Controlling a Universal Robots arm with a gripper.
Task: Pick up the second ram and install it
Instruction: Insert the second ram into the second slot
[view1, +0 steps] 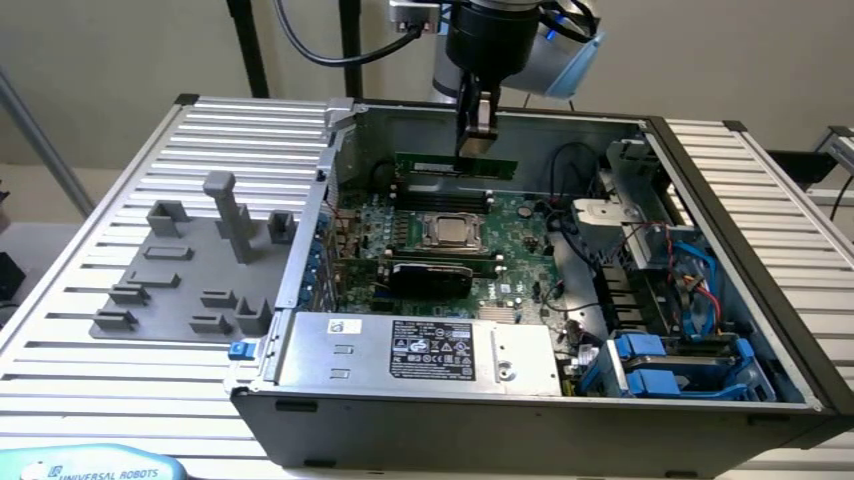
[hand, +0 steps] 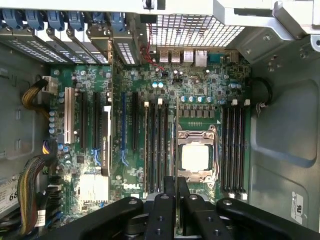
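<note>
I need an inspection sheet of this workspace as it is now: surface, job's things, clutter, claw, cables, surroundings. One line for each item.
surface: slatted metal table, carrying an open computer case and a grey tray.
job's things: second ram, green, held in the air above the board; it is not yet seated.
clutter: teal Universal Robots item at the table's near left corner.
claw: claw shut on the second ram's upper edge.
cables: black cable by the arm; blue and red wires inside the case.
surroundings: plain wall; black pole.
</note>
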